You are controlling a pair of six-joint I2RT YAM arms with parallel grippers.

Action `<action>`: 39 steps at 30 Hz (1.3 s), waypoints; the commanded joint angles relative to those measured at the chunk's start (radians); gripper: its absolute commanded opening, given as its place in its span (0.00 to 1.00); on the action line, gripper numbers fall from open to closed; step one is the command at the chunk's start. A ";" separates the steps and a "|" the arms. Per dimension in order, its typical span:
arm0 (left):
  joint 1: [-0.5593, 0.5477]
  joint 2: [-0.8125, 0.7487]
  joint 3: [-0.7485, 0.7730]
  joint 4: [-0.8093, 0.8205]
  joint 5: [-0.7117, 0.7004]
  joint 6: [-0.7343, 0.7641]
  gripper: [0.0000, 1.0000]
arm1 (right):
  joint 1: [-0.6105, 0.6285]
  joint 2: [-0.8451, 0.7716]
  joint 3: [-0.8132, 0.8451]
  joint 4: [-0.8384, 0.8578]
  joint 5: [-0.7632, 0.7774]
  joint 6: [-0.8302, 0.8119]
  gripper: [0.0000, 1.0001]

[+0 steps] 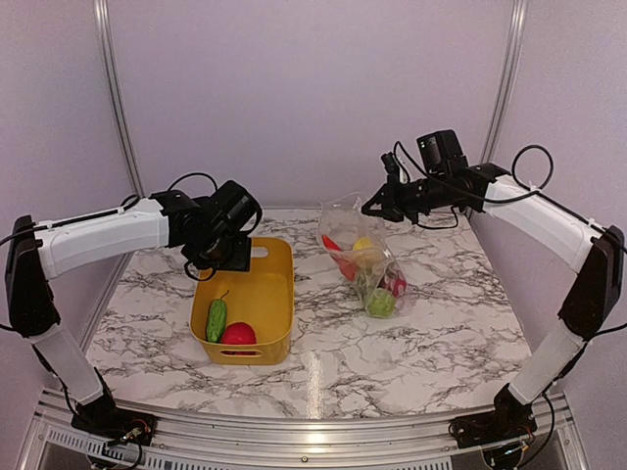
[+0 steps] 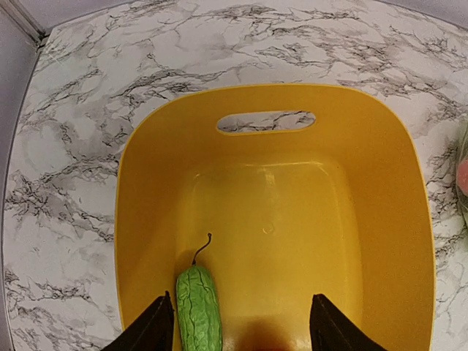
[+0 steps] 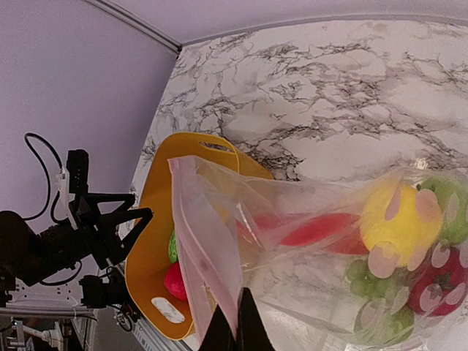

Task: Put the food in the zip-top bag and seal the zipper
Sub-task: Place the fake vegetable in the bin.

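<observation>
Top external view has my right claw [image 1: 375,207] raised over the far middle of the table [image 1: 441,323], clenched on the upper edge of the zip-top bag [image 1: 364,262]. I hold it there so the bag hangs off the pinch, with its belly resting on the marble and its mouth lifted toward the left, facing the yellow tub [image 1: 286,294]. The right wrist view shows why that grip matters. My fingertips [image 3: 247,329] meet on the pale pinkish zipper [image 3: 208,248], and the strip runs up from them as one side of a gaping mouth. Deeper in the bag sit a lemon [image 3: 398,223], a long red piece, and green and red pieces I cannot name through the crinkled plastic.

My left claw [image 2: 238,330] hovers above the tub, spread wide, holding nothing and pointing down. In the left wrist view the cucumber [image 2: 197,307] lies just inside one finger, near the tub's left wall. From above, the red apple [image 1: 238,334] shows beside it at the tub's near end. I judge these two to be the food not yet bagged. The next step would be a descent on one of them, then a carry rightward into the mouth I hold open. The zipper is unsealed.
</observation>
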 commanded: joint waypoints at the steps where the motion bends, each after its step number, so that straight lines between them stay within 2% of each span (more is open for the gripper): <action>1: -0.008 0.056 -0.015 -0.116 -0.068 -0.168 0.65 | 0.005 -0.060 -0.030 0.037 0.002 0.019 0.00; 9: -0.008 0.139 -0.053 -0.119 -0.078 -0.240 0.65 | 0.005 -0.060 -0.030 0.027 -0.008 0.009 0.00; 20: -0.008 0.212 -0.109 -0.106 -0.133 -0.266 0.61 | 0.005 -0.061 -0.038 0.031 -0.009 0.011 0.00; 32: -0.004 0.316 -0.099 -0.093 -0.100 -0.255 0.56 | 0.005 -0.056 -0.031 0.034 -0.009 0.013 0.00; 36: -0.004 0.343 -0.088 -0.089 -0.068 -0.254 0.50 | 0.005 -0.057 -0.027 0.032 -0.008 0.013 0.00; 39: -0.004 0.338 -0.072 -0.082 -0.056 -0.246 0.40 | 0.005 -0.057 -0.028 0.031 -0.007 0.012 0.00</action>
